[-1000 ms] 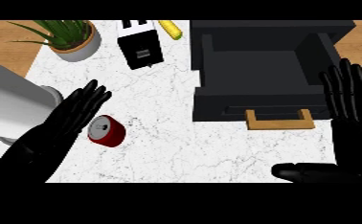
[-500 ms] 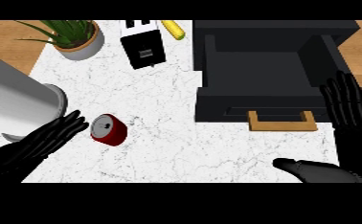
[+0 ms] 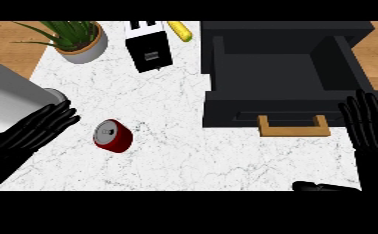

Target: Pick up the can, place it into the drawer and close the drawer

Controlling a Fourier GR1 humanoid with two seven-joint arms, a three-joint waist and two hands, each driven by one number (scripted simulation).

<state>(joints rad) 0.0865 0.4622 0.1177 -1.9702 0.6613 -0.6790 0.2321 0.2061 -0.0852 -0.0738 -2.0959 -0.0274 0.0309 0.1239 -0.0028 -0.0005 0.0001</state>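
Note:
A red can (image 3: 113,135) with a silver top stands upright on the white marble counter (image 3: 170,143), left of centre. My left hand (image 3: 35,129) is at the left edge, fingers straight and open, its fingertips a short gap from the can and not touching it. The black drawer (image 3: 280,73) stands pulled open at the upper right, empty inside, with its wooden handle (image 3: 293,126) facing me. My right hand (image 3: 363,123) is open at the right edge, just right of the handle, and holds nothing.
A potted plant (image 3: 77,40) sits at the back left, with a black toaster (image 3: 150,52) and a yellow item (image 3: 179,30) beside it. A grey metal object (image 3: 22,98) juts in at the left, just above my left hand.
My left hand has drawn back down and to the left, away from the can. The right hand has slid a little down and toward the right edge. The can has stayed put.

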